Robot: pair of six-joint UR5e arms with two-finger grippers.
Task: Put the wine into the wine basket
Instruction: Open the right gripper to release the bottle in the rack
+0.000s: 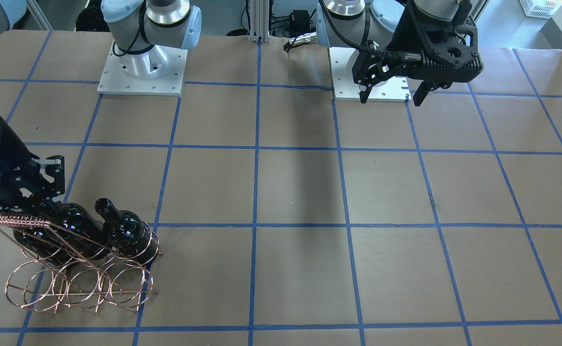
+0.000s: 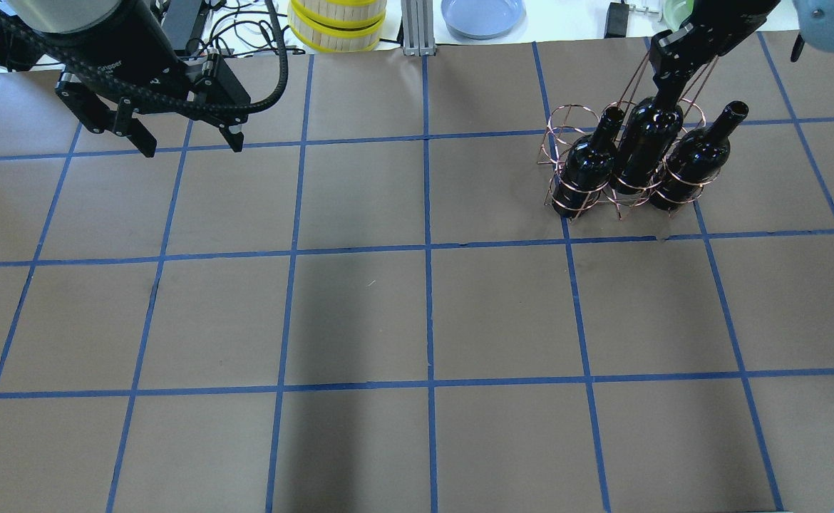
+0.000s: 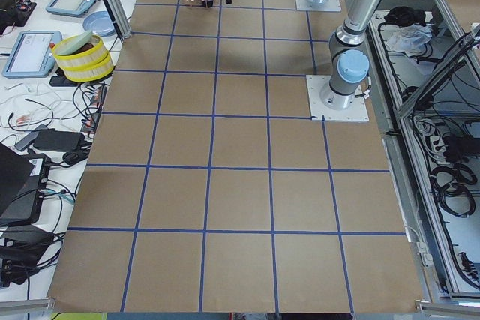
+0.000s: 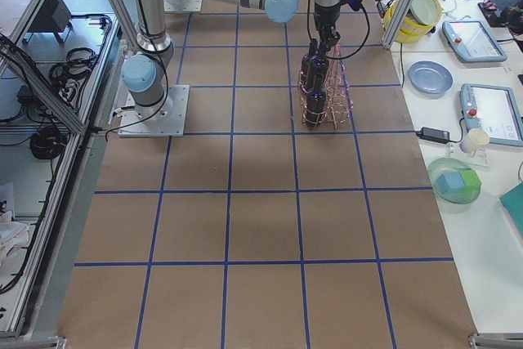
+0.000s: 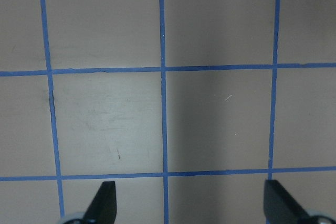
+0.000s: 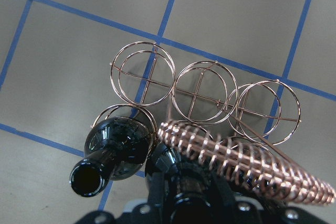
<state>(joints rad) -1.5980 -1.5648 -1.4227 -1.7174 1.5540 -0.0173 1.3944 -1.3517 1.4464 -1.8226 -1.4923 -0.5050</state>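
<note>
The right hand [image 2: 668, 91] was pinched on the narrow neck of the wine [image 2: 646, 146]. This glossy black bottle stood tilted in the middle ring of the wine basket [image 1: 81, 288], with its base down in the copper wire. In the overhead view its neck leaned toward the table's far edge. In the right wrist view the bottle's shoulder showed directly below the camera, and the coil-wrapped handle bar [image 6: 247, 167] ran just beside it.

A 2nd bottle [image 2: 591, 162] and a 3rd bottle [image 2: 698, 160] sat in the rings on either side of the wine. Both were tilted the same way, with their shoulders close against it. The 3rd bottle's open mouth showed clearly.

The basket stood on the table [image 2: 360, 313] at the far side, on the robot's right. Blue tape lines [image 2: 428, 249] marked the table's brown cover into squares.

The left hand [image 2: 192, 146] hung above the table's left part, well apart from the basket and the 3 bottles, with its 2 fingers spread wide. Its wrist view looked straight down on the taped table, with a dark fingertip [image 5: 105, 200] at each lower corner.
</note>
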